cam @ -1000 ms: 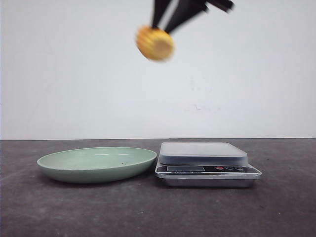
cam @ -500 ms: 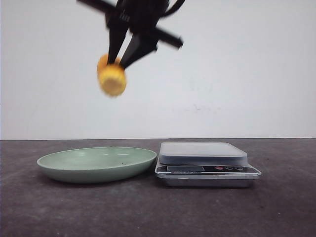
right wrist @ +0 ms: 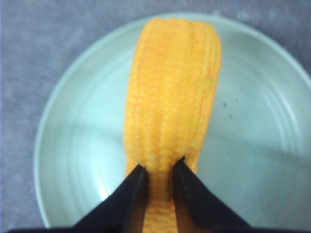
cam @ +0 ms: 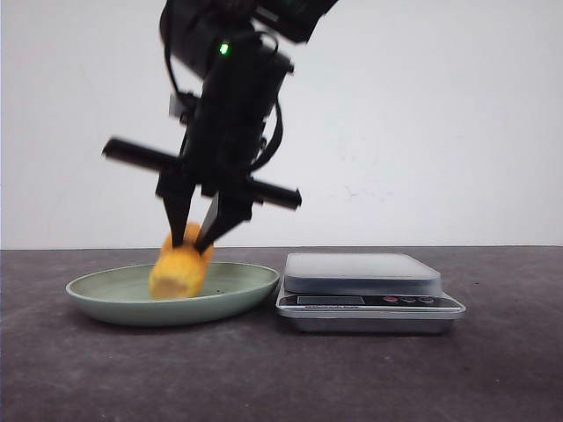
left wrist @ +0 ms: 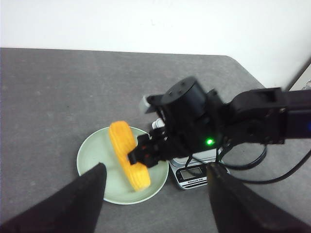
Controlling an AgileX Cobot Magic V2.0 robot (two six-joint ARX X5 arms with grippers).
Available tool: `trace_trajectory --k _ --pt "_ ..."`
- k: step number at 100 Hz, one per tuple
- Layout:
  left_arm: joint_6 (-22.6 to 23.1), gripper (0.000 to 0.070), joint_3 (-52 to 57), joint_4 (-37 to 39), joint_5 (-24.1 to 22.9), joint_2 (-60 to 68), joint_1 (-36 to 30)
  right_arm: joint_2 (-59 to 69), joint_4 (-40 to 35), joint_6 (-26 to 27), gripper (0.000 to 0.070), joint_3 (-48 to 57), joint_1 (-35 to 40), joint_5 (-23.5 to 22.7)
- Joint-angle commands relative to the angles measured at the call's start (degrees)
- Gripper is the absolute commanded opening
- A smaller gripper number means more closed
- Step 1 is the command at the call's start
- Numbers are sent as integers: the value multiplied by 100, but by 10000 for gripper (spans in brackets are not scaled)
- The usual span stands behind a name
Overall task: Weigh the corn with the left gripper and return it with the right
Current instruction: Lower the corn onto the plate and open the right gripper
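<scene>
Yellow-orange kernels in tight rows cover the corn (cam: 180, 268), a short cob section held over the pale green plate (cam: 106, 294). The right gripper (cam: 197, 236) clamps the cob across its girth, near mid-length as the left wrist view shows; the fingertips (right wrist: 131, 187) sit close together on the kernels. The lower end of the cob is at or just above the plate floor; contact cannot be confirmed. On the plate, the cob runs roughly from 12 o'clock to 6 o'clock in the right wrist view. The digital kitchen scale (cam: 365, 286) stands just beside the plate at its 3 o'clock in the front view, platform bare.

The left gripper (left wrist: 155, 194) hangs above the table, its fingers spread wide, holding nothing.

Handling judgement: the cob appears rigid and light to moderate in weight. The rounded, ridged surface can roll once released. A grip across the diameter at mid-length gives better balance than an end grip. Kernels may dent under excess force.
</scene>
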Motion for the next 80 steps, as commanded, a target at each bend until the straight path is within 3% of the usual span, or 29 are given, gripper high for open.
trace_trajectory --k 1,15,28,41,55,80 --pt "-9 394 63 13 -24 22 -66 98 105 125 0 101 96 98" --pt "-9 393 63 -22 -24 22 -63 98 131 118 30 98 118 219" --pt "-7 393 63 -39 -24 22 -63 98 129 120 276 98 118 267" --pt "-4 394 63 -59 -24 22 -63 98 138 118 419 98 125 273" --pt "-2 393 63 -76 -24 22 -63 96 160 83 434 101 131 275" --pt "-7 393 63 -190 -83 20 -63 -262 35 -428 458 131 127 332"
